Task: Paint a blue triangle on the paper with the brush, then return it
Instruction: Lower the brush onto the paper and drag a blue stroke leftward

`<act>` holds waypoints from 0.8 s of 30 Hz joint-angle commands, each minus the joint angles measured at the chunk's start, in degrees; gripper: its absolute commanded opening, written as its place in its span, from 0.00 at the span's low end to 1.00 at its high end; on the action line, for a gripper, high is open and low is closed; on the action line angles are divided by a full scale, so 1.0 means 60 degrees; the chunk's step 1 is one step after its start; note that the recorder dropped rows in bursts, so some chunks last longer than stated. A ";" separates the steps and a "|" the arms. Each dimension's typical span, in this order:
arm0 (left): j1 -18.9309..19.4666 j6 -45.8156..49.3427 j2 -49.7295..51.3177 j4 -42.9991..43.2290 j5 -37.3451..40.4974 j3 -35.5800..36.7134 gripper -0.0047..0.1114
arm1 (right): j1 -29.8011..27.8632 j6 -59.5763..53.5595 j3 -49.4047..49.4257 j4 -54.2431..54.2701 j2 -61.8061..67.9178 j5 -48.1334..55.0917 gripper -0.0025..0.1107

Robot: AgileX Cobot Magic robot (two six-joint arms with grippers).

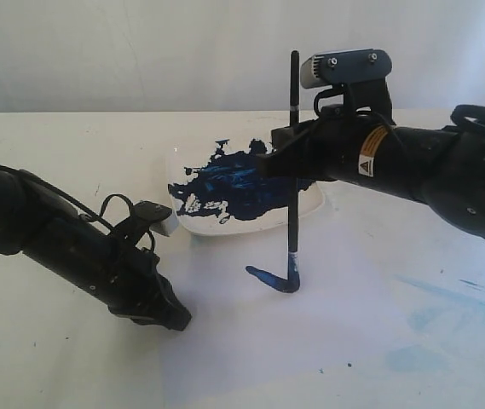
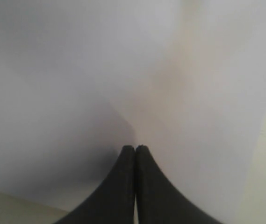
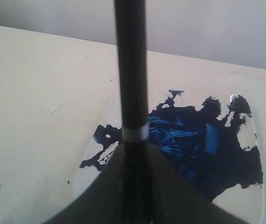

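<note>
The brush (image 1: 293,213) stands upright with my right gripper (image 1: 286,158) shut on its black handle. Its bristle tip touches the white paper (image 1: 327,349) just in front of the dish. At the tip lies a dark-blue mark (image 1: 272,279): one straight stroke along the paper. In the right wrist view the handle (image 3: 130,70) with its silver band runs out from between the right gripper's (image 3: 135,150) fingers. My left gripper (image 1: 176,319) is shut and empty, its tips (image 2: 135,147) resting on the paper (image 2: 76,70).
A square white dish (image 1: 310,204) with a big dark-blue paint blotch (image 3: 198,149) sits behind the brush. Faint pale-blue smears (image 1: 434,311) mark the surface at the right. The cream tabletop (image 2: 11,205) shows past the paper's edge.
</note>
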 commanded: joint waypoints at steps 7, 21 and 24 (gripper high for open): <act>-0.0051 -0.0051 -0.0038 0.0116 -0.0152 -0.0011 0.04 | -0.0012 -0.0058 0.0090 0.0198 -0.0259 0.0937 0.02; -0.0051 -0.0051 -0.0038 0.0116 -0.0152 -0.0011 0.04 | -0.0012 -0.0058 0.0090 0.0197 -0.0782 0.1406 0.02; -0.0051 -0.0051 -0.0038 0.0116 -0.0152 -0.0011 0.04 | -0.0012 -0.0121 0.0090 0.0179 -0.1036 0.1163 0.02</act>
